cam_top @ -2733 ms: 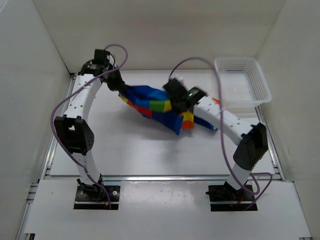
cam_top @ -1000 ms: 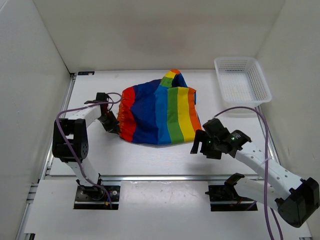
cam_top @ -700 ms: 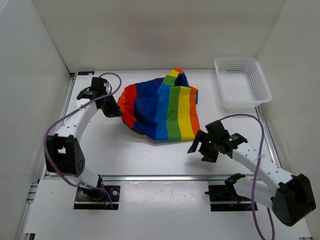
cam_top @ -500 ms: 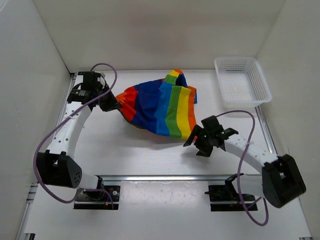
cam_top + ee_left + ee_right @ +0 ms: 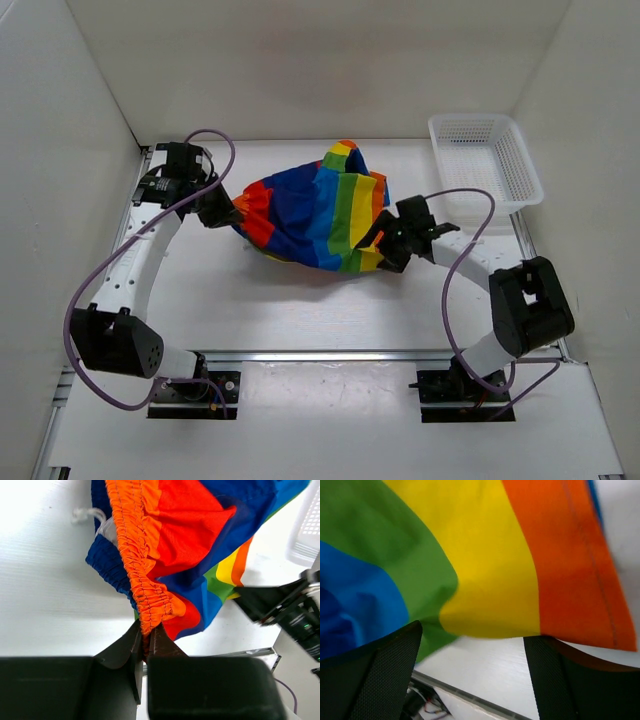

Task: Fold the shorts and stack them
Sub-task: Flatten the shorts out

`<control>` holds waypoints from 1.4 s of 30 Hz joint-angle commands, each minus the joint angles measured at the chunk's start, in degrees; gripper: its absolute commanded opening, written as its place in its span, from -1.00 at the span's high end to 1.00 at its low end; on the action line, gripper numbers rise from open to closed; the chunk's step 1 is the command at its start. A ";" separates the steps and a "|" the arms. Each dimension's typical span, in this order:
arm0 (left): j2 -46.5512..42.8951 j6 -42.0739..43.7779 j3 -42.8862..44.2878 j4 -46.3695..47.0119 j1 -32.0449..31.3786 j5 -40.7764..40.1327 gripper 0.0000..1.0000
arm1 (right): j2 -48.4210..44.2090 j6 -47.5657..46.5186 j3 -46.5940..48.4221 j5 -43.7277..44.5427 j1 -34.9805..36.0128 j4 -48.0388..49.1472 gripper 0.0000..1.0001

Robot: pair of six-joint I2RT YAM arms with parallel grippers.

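The rainbow-striped shorts (image 5: 312, 215) lie bunched in the middle of the table, their left side lifted. My left gripper (image 5: 222, 208) is shut on the orange elastic waistband (image 5: 145, 592), and the fabric hangs away from its tips (image 5: 146, 635). My right gripper (image 5: 378, 245) is open at the lower right hem. In the right wrist view the yellow and orange stripes (image 5: 520, 555) hang between the tips of the spread fingers (image 5: 387, 667), with bare table below. The shorts' hem is between the right jaws.
A white mesh basket (image 5: 485, 165) stands at the back right corner and shows at the edge of the left wrist view (image 5: 307, 530). White walls close in the table on three sides. A white drawstring (image 5: 85, 515) lies by the waistband.
My left gripper has carried the waistband up and toward the back left, bunching the shorts. My right arm has swung from the near right in to the shorts' right hem, still open.
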 commanded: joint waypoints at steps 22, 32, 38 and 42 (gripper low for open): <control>-2.71 -0.43 5.16 -1.90 -1.20 0.34 0.79 | -18.16 -6.03 4.00 15.26 0.28 -14.82 0.04; 2.47 -2.72 17.73 -3.31 -2.33 2.19 0.79 | -21.27 6.66 -12.12 -1.72 -2.18 3.53 -0.69; 3.53 -2.72 17.74 -4.01 -3.57 2.19 0.79 | -11.95 10.60 -10.99 -5.60 -2.89 11.79 -0.78; 3.53 -3.24 17.21 -4.01 -4.63 1.66 0.79 | -5.97 11.84 -9.05 -6.13 -2.89 17.94 -0.78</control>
